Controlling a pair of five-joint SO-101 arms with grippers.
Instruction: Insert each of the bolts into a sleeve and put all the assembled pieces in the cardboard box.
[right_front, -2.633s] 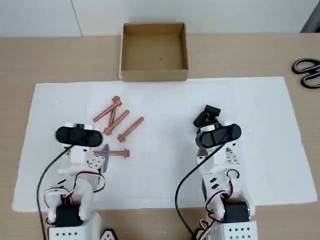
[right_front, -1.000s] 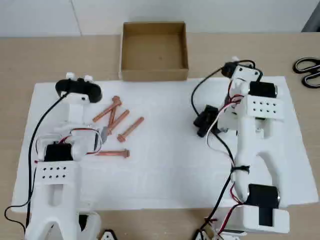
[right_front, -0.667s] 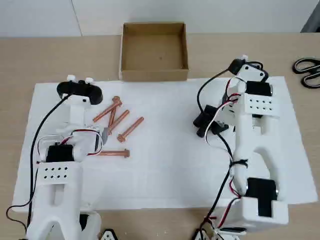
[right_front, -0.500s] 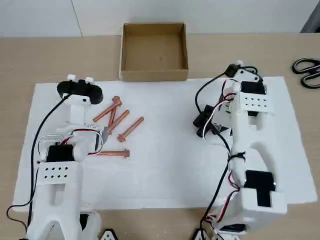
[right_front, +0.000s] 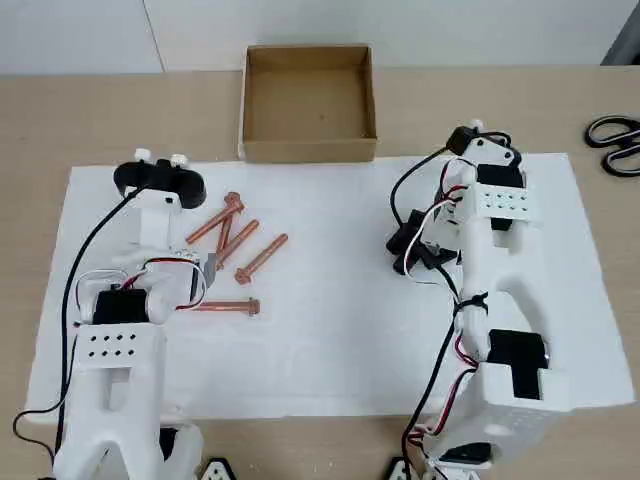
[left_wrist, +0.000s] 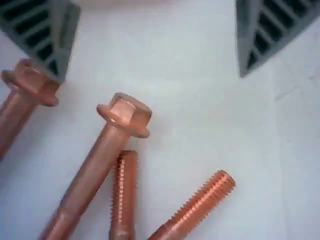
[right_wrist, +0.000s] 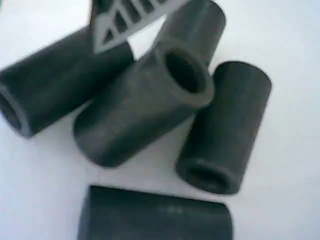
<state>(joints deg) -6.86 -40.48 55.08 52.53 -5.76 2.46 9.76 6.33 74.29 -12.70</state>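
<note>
Wooden surface (right_front: 60, 110) carries a white sheet (right_front: 330, 340), and both of your arms rise from the sheet's near edge. Your left fingers (left_wrist: 35, 30) are spread wide and hold nothing, their two grey tips well apart above the sheet. The copper bolts (left_wrist: 100, 165) lie under and just past those tips. One hex head sits in the gap between them and a second head lies partly under one tip. Two threaded ends rest beside the first bolt's shank. A lone bolt (right_front: 225, 306) lies on the near side of these fingers, apart from the rest.

One tip of your right fingers (right_wrist: 130, 20) hangs over the black sleeves (right_wrist: 145, 115); you cannot tell how far these fingers are spread. Five sleeves lie bunched close on the sheet, all on their sides.

Beyond both sets of fingers, just past the sheet's far edge, the cardboard box (right_front: 308, 150) sits open-topped with its floor bare. Scissors (right_front: 615, 145) lie on the wood well off to the right of the right fingers.
</note>
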